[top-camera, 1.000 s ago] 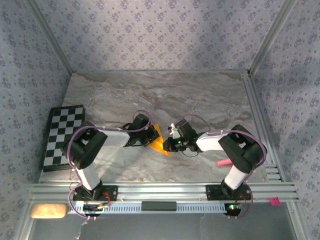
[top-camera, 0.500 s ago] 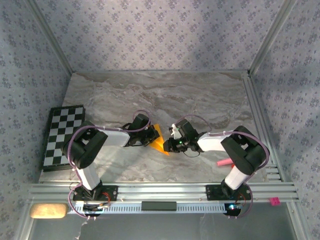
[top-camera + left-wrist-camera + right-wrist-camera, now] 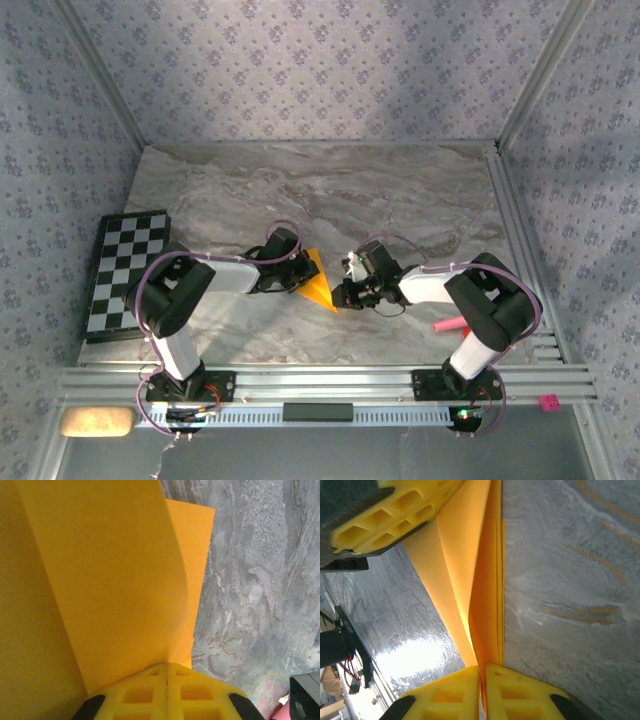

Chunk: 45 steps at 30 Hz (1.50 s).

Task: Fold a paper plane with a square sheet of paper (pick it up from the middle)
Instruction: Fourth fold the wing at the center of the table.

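Observation:
The square sheet of paper [image 3: 318,285] is orange-yellow and folded into a pointed, layered shape at the table's middle front. My left gripper [image 3: 300,273] is shut on its left side. In the left wrist view the paper [image 3: 110,580] rises out of the closed yellow fingertips [image 3: 150,680] and curls over. My right gripper [image 3: 345,293] is shut on the paper's right lower tip. In the right wrist view the stacked folded edges [image 3: 487,590] run into my closed jaws [image 3: 482,672], with the left gripper's fingers [image 3: 395,515] at the top left.
A black-and-white chequered board [image 3: 125,272] lies at the table's left edge. A pink stick [image 3: 447,326] lies by the right arm's base. Aluminium rails [image 3: 520,250] border the right side. Marble table [image 3: 400,200] stretches behind the grippers.
My right wrist has shifted slightly toward the front at the paper's tip. The left arm and the paper have barely moved.

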Tool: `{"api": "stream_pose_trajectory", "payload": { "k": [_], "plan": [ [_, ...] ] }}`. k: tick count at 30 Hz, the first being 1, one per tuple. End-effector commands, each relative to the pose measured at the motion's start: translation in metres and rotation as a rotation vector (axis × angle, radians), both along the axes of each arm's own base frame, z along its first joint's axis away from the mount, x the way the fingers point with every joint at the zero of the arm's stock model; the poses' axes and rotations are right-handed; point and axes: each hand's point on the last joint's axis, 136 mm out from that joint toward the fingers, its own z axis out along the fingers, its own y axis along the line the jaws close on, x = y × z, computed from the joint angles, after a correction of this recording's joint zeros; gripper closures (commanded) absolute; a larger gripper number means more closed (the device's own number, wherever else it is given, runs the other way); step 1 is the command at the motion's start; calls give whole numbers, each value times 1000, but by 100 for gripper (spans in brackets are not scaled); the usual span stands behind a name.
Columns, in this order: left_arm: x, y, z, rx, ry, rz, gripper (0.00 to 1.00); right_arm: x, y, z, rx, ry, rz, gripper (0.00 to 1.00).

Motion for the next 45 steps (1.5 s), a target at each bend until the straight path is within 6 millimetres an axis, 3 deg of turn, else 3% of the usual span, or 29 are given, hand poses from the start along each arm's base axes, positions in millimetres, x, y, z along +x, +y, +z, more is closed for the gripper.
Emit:
{"api": "stream_pose_trajectory", "payload": {
  "k": [1, 11, 16, 22, 32, 45],
  "plan": [
    [-12, 15, -26, 85, 43, 1, 93, -20, -8, -12, -16, 83, 40, 89],
    [-11, 14, -26, 77, 36, -1, 93, 4, -4, 16, 26, 28, 11, 82],
    [-13, 14, -27, 77, 39, -3, 93, 15, 0, 22, 42, 21, 7, 75],
    [-13, 14, -27, 75, 38, -2, 93, 22, 9, 19, 53, 33, 17, 75],
    [-13, 14, -28, 76, 42, 1, 93, 14, 7, 8, 65, 67, 20, 88],
    [-14, 16, -31, 79, 49, 10, 93, -5, -4, -12, 43, 120, 15, 90]
  ]
}}
